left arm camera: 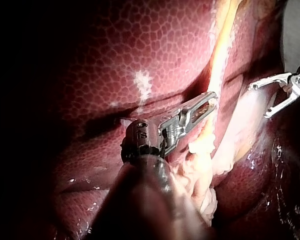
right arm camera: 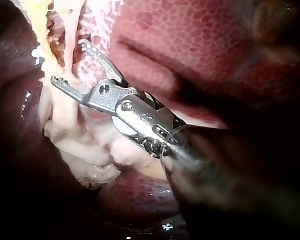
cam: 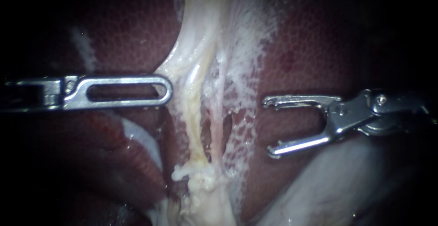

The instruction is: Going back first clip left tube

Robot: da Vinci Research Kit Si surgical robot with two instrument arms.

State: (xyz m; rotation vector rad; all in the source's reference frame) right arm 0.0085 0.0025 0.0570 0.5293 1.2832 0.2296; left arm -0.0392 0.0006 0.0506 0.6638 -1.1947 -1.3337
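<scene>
Two pale tubes run down the middle between lobes of dark red liver (cam: 127,29). The left tube (cam: 195,116) is thick and yellowish; the right tube (cam: 220,116) is thinner and pinkish. No clip shows on either. My left instrument (cam: 167,90) comes in level, its slotted jaws lying together on the edge of the pale tissue (cam: 182,70) beside the left tube, which tents toward them. My right instrument (cam: 269,128) hangs to the right of both tubes, over the liver. Its jaws are wide open, empty and touching nothing. The right wrist view shows the same open jaws (right arm camera: 68,61) short of the tubes.
Frayed white membrane (cam: 246,39) fans out to the right of the tubes. A lumpy pale stump (cam: 205,185) sits where the tubes meet below. A smooth greyish-white fold (cam: 328,189) lies under my right instrument. My right instrument (left arm camera: 259,100) also shows in the left wrist view.
</scene>
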